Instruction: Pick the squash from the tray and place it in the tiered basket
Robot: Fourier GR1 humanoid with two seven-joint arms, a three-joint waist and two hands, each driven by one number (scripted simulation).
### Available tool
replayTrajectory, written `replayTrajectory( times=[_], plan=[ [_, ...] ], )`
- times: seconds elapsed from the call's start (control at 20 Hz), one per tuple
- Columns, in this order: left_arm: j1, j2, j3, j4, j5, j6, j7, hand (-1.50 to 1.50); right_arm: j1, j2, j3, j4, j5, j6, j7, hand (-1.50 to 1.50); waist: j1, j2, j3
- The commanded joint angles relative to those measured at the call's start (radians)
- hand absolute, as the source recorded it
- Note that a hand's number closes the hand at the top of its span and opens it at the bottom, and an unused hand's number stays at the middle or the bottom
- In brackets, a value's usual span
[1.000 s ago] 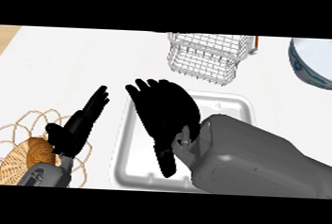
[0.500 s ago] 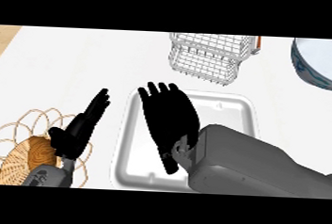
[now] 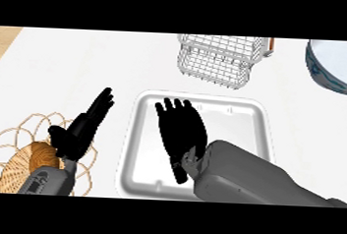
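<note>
Sitting at far left: a round wicker basket [image 3: 25, 157] on the tabletop [image 3: 77, 60], partly under the left forearm; it has no part in the task.
Left hand [image 3: 85, 130]: just left of the tray, edge-on, fingers [image 3: 101, 103] straight and together, holding nothing. It sits almost where it was a second ago.
Tray [image 3: 242, 112]: white and shallow, in the middle of the view. Its left edge and far corners show bare.
Right hand [image 3: 181, 134]: flat over the left half of the tray, palm down, fingers [image 3: 178, 109] spread and straight, closed on nothing that shows.
What changed: over the last second this hand has slid a little to the right and back toward the robot, so it now lies fully inside the tray's outline instead of across its left rim.
Squash: not visible anywhere. If it is on the tray, it must be hidden beneath the right hand or forearm; I cannot tell.
Meaning for the task: probably the reach is settling over the pick spot; no grasp has formed yet, so the curl around the squash is yet to come.
Tiered basket [image 3: 219, 59]: white wire, beyond the tray's far edge, nothing seen inside it; the placing step is not done.
Bowl [image 3: 338, 67]: far right, blue-patterned, apart from the rest.
</note>
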Motion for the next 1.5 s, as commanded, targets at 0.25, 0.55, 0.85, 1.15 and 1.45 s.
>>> replayTrajectory(
  times=[0.25,0.55,0.85,1.15,1.45],
  plan=[
    [0.048,-0.008,0.01,-0.044,-0.019,-0.037,-0.004,0.0,0.07,0.086,-0.08,0.082,0.129,0.037,0.076,-1.5,0.007,0.0,0.0],
    [0.03,-0.045,0.037,-0.081,-0.049,0.0,0.052,0.0,0.196,0.05,-0.11,0.074,0.233,0.059,-0.059,-1.5,0.002,0.0,0.0],
    [0.022,-0.067,0.052,-0.04,-0.078,-0.032,0.039,0.0,0.229,0.047,-0.193,0.142,0.318,0.078,-0.204,-1.5,0.002,0.001,0.0],
    [0.038,-0.05,0.092,-0.004,-0.069,-0.097,-0.008,0.0,0.27,0.149,-0.201,0.248,0.406,-0.015,-0.296,1.5,0.004,0.002,0.0],
    [-0.024,-0.095,0.087,-0.029,-0.099,-0.055,0.072,0.0,0.253,0.163,-0.248,0.253,0.463,-0.094,-0.447,1.5,0.003,0.001,0.0]
  ],
)
